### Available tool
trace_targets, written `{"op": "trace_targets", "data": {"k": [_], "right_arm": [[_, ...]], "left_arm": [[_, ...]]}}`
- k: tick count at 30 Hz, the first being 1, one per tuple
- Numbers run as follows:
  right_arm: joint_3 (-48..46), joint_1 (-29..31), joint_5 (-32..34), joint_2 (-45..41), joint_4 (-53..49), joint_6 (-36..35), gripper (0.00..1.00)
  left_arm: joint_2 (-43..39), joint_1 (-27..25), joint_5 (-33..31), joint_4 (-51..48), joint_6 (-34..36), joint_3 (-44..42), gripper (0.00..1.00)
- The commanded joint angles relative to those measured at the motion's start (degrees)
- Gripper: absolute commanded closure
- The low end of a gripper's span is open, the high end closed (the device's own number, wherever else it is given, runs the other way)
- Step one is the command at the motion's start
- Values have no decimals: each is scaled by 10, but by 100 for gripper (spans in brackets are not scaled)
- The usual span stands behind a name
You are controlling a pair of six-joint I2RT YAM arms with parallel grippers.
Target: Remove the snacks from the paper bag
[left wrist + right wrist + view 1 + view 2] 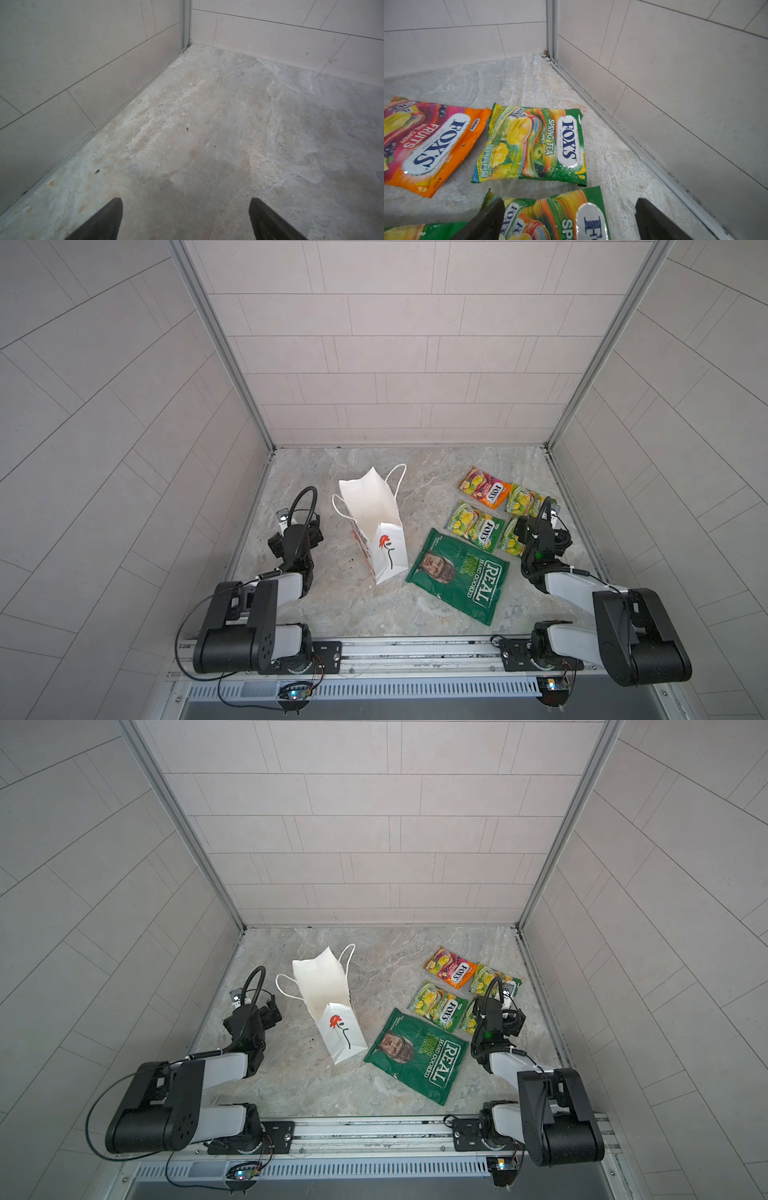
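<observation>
The white paper bag (pixel 372 510) (pixel 326 990) stands upright left of centre with its mouth open; only white paper shows inside. The snacks lie on the floor to its right: a dark green REAL crisp bag (pixel 461 576) (pixel 419 1056), an orange-pink FOX'S packet (pixel 484 488) (pixel 429 143) and three yellow-green FOX'S packets (pixel 476 526) (pixel 529 143). My right gripper (pixel 570 200) hovers open just over the nearest yellow-green packet (pixel 550 209), holding nothing. My left gripper (pixel 186 200) is open and empty above bare floor, left of the paper bag.
Tiled walls enclose the marble floor (pixel 415 472) on three sides, with metal corner posts (pixel 186 22) (pixel 551 27). The right gripper is close to the right wall. The arm bases sit on a rail (pixel 415 651) along the front edge.
</observation>
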Motion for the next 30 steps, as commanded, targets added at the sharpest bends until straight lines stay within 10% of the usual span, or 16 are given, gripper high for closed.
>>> {"op": "trace_targets", "data": {"k": [1,12,30], "right_arm": [[-12,5,-34,14,93,-36,1],[-47,48,-55,121,322,-138,1],[14,49,-45,188,264,-129,0]], "left_arm": [[28,2,46,150,35,-9,0],[133,2,71,246,47,-4,0],[127,-3,114,122,68,65,0]]}}
